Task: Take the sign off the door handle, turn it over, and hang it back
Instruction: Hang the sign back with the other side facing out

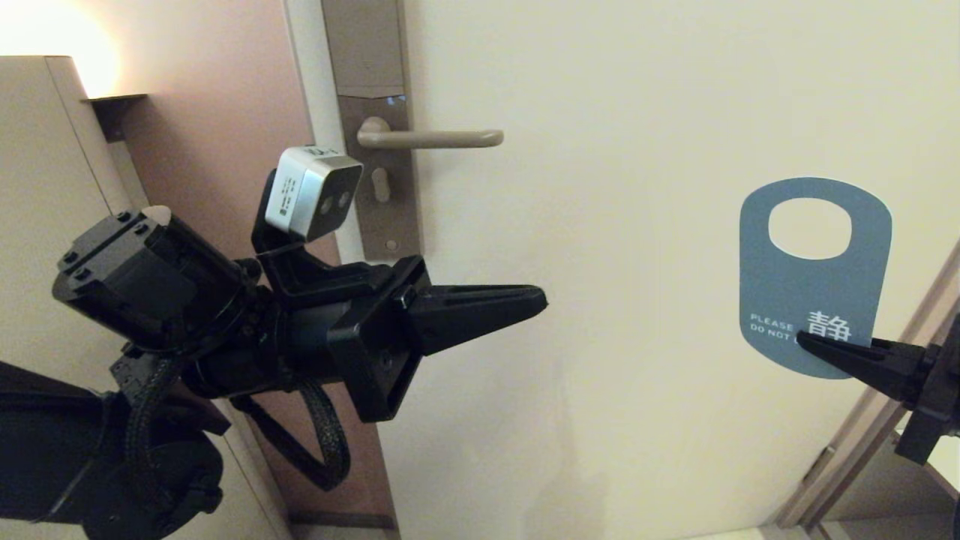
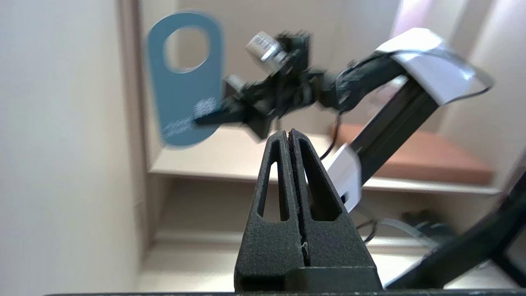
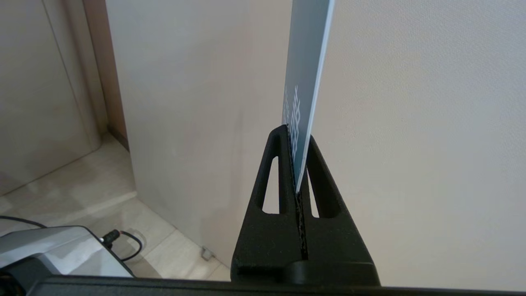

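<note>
Blue flat sign (image 1: 814,277) sits pinched in my right hand (image 1: 806,341), away from the beige metal door handle (image 1: 431,137); my left hand (image 1: 541,300) is closed, empty.

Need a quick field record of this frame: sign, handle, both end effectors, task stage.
sign: off the handle, held upright in front of the door, blue "DO NOT" face toward the head camera
door handle: bare, nothing hanging on it
right end effector: shut on the sign's lower edge, at the right of the head view
left end effector: shut, empty, below the door handle, pointing toward the sign
door: open behind both arms
task stage: sign removed, not yet rehung
</note>
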